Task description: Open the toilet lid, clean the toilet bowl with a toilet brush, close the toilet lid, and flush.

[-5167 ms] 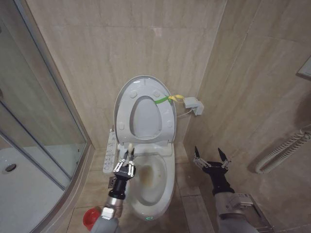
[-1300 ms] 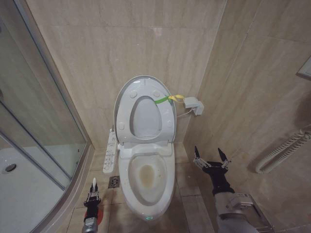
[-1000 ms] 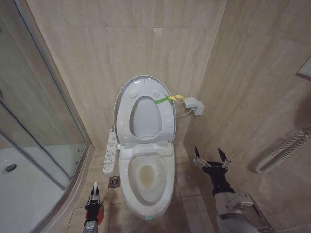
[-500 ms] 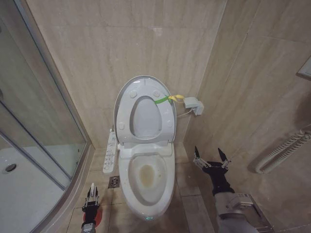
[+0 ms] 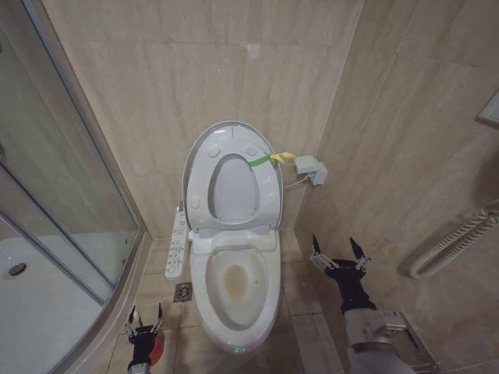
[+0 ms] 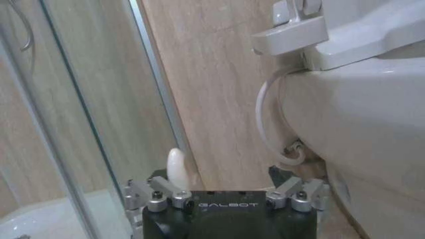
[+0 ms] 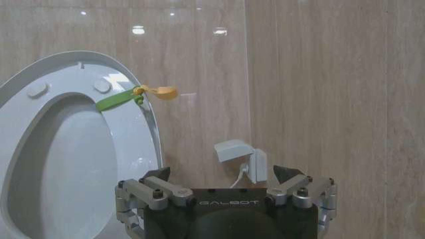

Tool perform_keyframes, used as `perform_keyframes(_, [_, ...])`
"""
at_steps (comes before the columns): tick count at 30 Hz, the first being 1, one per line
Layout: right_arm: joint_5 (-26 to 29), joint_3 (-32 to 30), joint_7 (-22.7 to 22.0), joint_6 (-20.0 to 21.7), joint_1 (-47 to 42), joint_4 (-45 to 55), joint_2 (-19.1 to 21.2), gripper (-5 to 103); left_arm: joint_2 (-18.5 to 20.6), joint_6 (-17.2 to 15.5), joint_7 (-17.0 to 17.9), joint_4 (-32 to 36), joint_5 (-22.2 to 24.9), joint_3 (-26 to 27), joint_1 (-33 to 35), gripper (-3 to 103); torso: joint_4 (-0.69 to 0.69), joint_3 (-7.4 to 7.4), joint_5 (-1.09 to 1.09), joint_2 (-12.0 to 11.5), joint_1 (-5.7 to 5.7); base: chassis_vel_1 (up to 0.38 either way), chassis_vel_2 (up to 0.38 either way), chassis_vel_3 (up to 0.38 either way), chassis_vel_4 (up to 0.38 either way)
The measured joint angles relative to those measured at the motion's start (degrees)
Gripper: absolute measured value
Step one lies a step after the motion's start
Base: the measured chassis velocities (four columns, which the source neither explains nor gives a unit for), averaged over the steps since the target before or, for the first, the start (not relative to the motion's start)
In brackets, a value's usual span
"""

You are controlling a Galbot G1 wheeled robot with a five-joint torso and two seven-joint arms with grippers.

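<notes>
The toilet bowl [image 5: 235, 292] stands on the tiled floor against the back wall, near the room's right-hand corner, open, with a brownish stain at the bottom of its basin. Behind it the toilet lid [image 5: 231, 173] is raised upright against the wall with the seat ring [image 5: 232, 187] folded up against it, and a yellow-green strap [image 5: 265, 160] runs from the lid's right rim toward a small white box [image 5: 309, 167] fixed on the wall. A white button panel [image 5: 177, 245] runs along the bowl's left side, and a floor drain [image 5: 183, 291] sits on the tiles just beside the bowl's left edge. To the left, a glass shower screen [image 5: 54, 195] closes off the shower tray. At the lower left, between the screen's curb and the bowl, the left gripper [image 5: 145, 321] hangs with its fingers spread apart, directly over the red cup holder [image 5: 154, 349]; in the left wrist view the white tip of the toilet brush [image 6: 174, 166] rises between the spread fingers, apparently free of them, so the brush stands in its holder. The right gripper [image 5: 338, 251] is held over the floor to the right of the bowl, near the side wall, its fingers wide apart and empty.
</notes>
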State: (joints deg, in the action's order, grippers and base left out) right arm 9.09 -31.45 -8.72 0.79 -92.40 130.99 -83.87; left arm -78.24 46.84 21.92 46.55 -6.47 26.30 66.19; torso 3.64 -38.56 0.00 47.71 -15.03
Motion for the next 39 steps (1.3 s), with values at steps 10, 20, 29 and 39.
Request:
perform_keyframes(10, [0.0, 0.0, 0.0, 0.0, 0.0, 0.0, 0.0, 100, 0.0, -0.1, 0.4, 8.9, -0.9, 0.7, 5.6, 100, 0.0, 0.0, -0.01, 0.0, 0.0, 0.0, 0.0, 0.0, 0.0])
perform_keyframes(20, [0.0, 0.0, 0.0, 0.0, 0.0, 0.0, 0.0, 100, 2.5, -1.0, 1.2, 23.8, -1.4, 3.3, 12.1, 100, 0.0, 0.0, -0.01, 0.0, 0.0, 0.0, 0.0, 0.0, 0.0])
perform_keyframes(29, [0.0, 0.0, 0.0, 0.0, 0.0, 0.0, 0.0, 100, 2.8, -7.3, 1.4, 43.6, 0.5, 4.7, 19.3, 100, 0.0, 0.0, 0.0, 0.0, 0.0, 0.0, 0.0, 0.0, 0.0])
perform_keyframes(39, [0.0, 0.0, 0.0, 0.0, 0.0, 0.0, 0.0, 100, 2.6, -14.9, 0.4, 62.6, 3.0, 5.4, 24.0, 100, 0.02, 0.0, 0.01, 0.0, 0.0, 0.0, 0.0, 0.0, 0.0])
